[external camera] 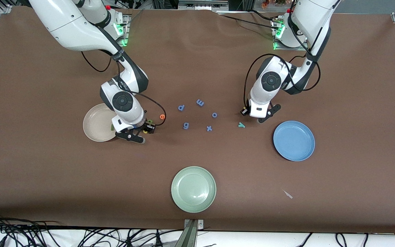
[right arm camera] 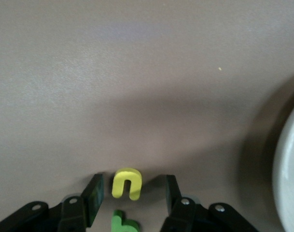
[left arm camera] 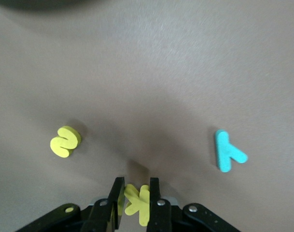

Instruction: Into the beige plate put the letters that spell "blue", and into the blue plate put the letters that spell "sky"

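Two tools work low at the counter (external camera: 197, 51): the right tool (right arm camera: 130, 193), beside the beige plate (external camera: 94, 132), stands open astride the yellow u (right arm camera: 127, 182), ready to close. Toward the blue plate (external camera: 294, 140), the left tool (left arm camera: 136, 198) is clamped on the yellow k (left arm camera: 137, 200) for lifting; yellow s (left arm camera: 64, 141) and teal y (left arm camera: 227, 151) lie near.

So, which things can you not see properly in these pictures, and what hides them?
- Front view: the yellow k and yellow s are hidden under the left arm's wrist. Only the left wrist view shows them, the k in the shut left gripper.
- Right wrist view: the green b, by the open right gripper, is cut off by the picture's edge.
- Front view: the right arm covers part of the beige plate; what lies there cannot be told.
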